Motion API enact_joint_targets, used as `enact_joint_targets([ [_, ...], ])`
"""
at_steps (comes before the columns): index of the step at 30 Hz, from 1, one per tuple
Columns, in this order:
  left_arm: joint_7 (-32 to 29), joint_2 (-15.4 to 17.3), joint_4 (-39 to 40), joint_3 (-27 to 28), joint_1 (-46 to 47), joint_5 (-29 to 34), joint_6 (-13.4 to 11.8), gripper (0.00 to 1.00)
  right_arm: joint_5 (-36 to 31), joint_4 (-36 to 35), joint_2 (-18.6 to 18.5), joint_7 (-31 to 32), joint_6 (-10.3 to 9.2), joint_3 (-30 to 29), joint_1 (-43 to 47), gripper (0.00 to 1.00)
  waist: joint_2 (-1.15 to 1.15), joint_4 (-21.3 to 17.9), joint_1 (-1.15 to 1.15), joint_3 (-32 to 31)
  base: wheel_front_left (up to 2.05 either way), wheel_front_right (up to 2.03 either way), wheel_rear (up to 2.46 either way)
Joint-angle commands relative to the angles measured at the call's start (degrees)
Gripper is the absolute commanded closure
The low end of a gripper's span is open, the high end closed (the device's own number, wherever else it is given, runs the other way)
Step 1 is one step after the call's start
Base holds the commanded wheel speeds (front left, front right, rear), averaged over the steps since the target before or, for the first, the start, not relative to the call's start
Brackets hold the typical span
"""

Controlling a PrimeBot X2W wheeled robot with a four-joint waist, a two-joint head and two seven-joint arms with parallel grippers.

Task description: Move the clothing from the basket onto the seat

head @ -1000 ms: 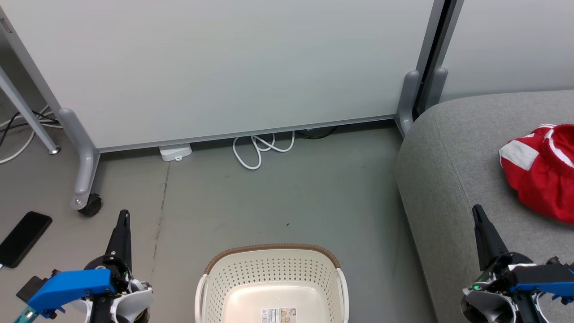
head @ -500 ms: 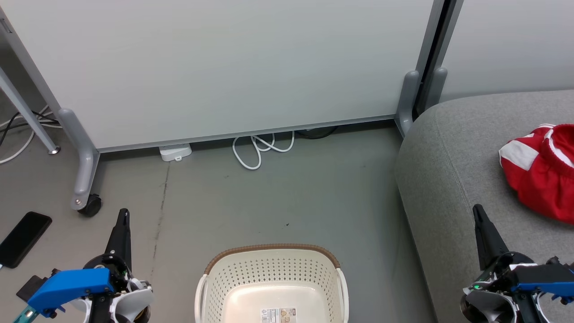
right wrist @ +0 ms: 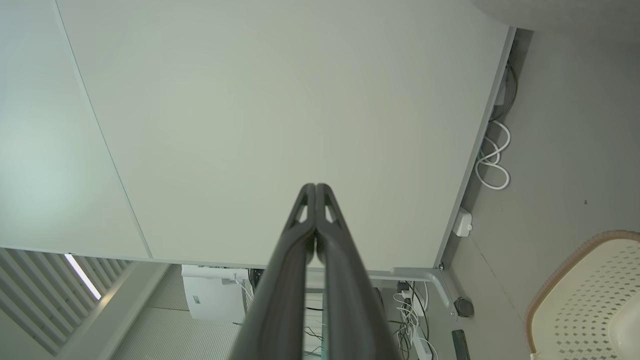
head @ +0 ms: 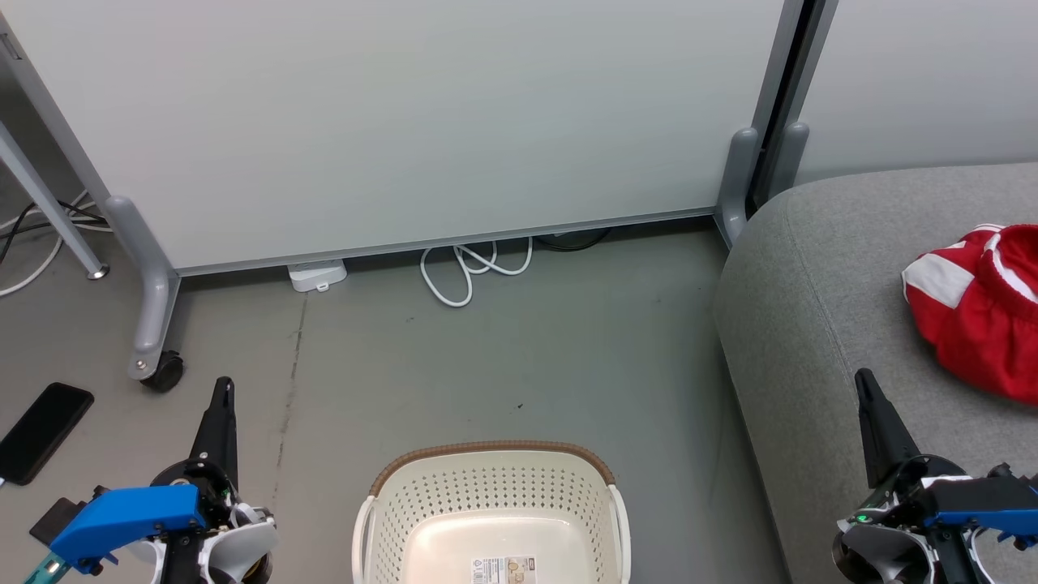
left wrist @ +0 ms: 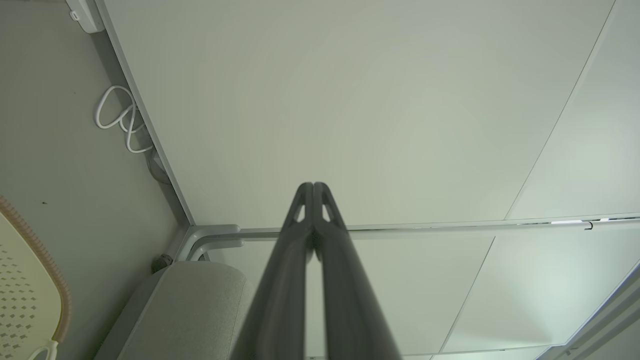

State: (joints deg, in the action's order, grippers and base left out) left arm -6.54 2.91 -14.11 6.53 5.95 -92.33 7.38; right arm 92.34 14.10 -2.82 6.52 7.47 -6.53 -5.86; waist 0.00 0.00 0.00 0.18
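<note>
Red clothing with white stripes (head: 981,312) lies bunched on the grey seat (head: 819,292) at the right edge of the head view. The cream basket (head: 495,515) with its brown rim stands on the floor at bottom centre, its visible inside bare apart from a label. My left gripper (head: 223,388) is shut and empty at the lower left, left of the basket. My right gripper (head: 863,380) is shut and empty over the seat's front, below and left of the clothing. The wrist views show each gripper (left wrist: 313,186) (right wrist: 315,187) with fingers pressed together, pointing at a pale panel.
A pale partition panel (head: 405,122) on grey wheeled feet (head: 150,324) stands behind the floor. A white cable coil (head: 470,272) and a white box (head: 318,274) lie at its base. A black phone (head: 45,430) lies on the floor at left.
</note>
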Motion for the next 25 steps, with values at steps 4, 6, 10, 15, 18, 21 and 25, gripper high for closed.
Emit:
enact_joint_targets([
  [4,-0.20,-0.06,0.20,0.13,0.57,-0.15,0.20,1.00,0.15,-0.18,-0.11,0.15,0.04,-0.07,-0.63,1.00,0.00,0.00,0.00,0.00,0.00,0.00,0.00],
  [6,-0.20,-0.06,0.19,0.13,0.57,-0.15,0.20,1.00,0.15,-0.18,-0.11,0.15,0.04,-0.08,-0.63,1.00,0.00,0.00,0.00,0.00,0.00,0.00,0.00],
  [10,-0.20,-0.06,0.19,0.13,0.57,-0.16,0.20,1.00,0.15,-0.18,-0.11,0.15,0.04,-0.08,-0.62,1.00,0.00,0.00,0.00,0.00,0.00,0.00,0.00],
  [15,-0.19,-0.05,0.19,0.12,0.57,-0.16,0.20,1.00,0.16,-0.18,-0.11,0.15,0.04,-0.07,-0.62,1.00,0.00,0.00,0.00,0.00,0.00,0.00,0.00],
  [18,-0.19,-0.05,0.20,0.12,0.57,-0.16,0.20,1.00,0.16,-0.18,-0.11,0.15,0.04,-0.07,-0.62,1.00,0.00,0.00,0.00,0.00,0.00,0.00,0.00],
  [21,-0.19,-0.05,0.20,0.12,0.57,-0.16,0.20,1.00,0.16,-0.18,-0.11,0.15,0.04,-0.07,-0.62,1.00,0.00,0.00,0.00,0.00,0.00,0.00,0.00],
  [25,-0.19,-0.05,0.20,0.12,0.57,-0.16,0.20,1.00,0.16,-0.18,-0.11,0.15,0.04,-0.07,-0.62,1.00,0.00,0.00,0.00,0.00,0.00,0.00,0.00],
])
